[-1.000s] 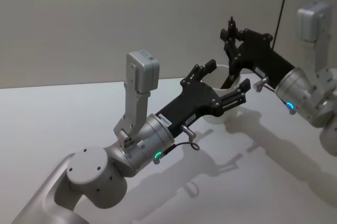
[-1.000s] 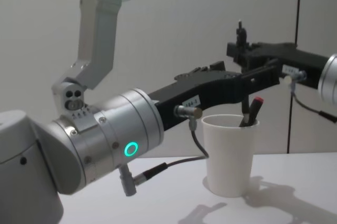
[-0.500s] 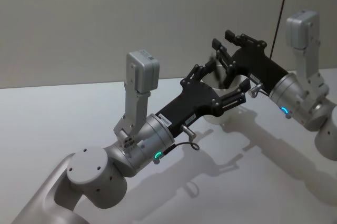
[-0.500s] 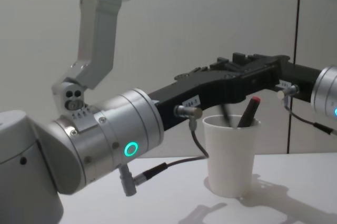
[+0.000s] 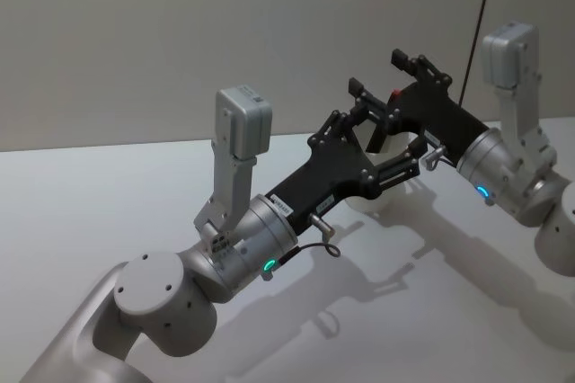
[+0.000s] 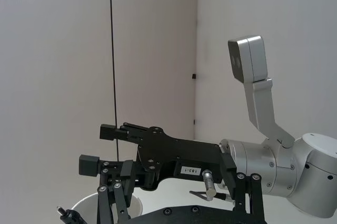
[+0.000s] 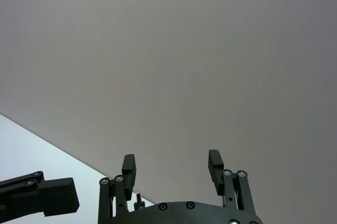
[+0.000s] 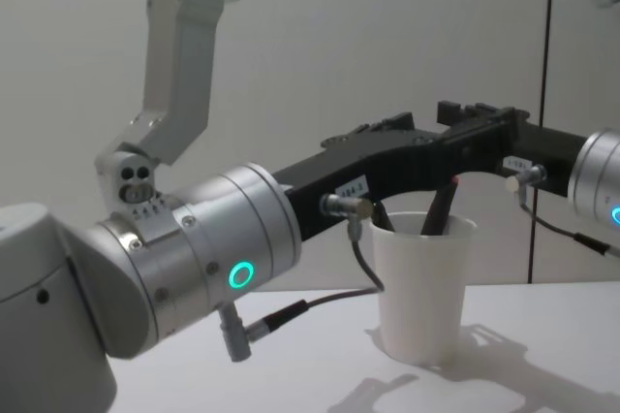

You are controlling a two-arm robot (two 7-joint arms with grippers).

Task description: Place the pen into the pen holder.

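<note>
Now pen (image 8: 438, 211) stands in pen holder (image 8: 423, 287), below open right tool (image 5: 382, 106)

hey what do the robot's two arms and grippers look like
Both arms are silver-grey metal cylinders with glowing ring lights, green on the left and blue on the right. The left gripper and right gripper are matte black linkage fingers with small white labels, thin cables and grey boxy cameras mounted above the wrists.

The pen holder (image 8: 425, 287) stood on the counter (image 8: 542, 335), just beneath the left end effector (image 5: 388, 141), whose open fingers reached over its rim. The right end effector (image 5: 384, 93) hung close above and to the right of the left one, over the cup's far side, fingers apart. Two pens (image 8: 437, 211) leaned inside the cup, below both end effectors, their tops rising past the rim.
</note>
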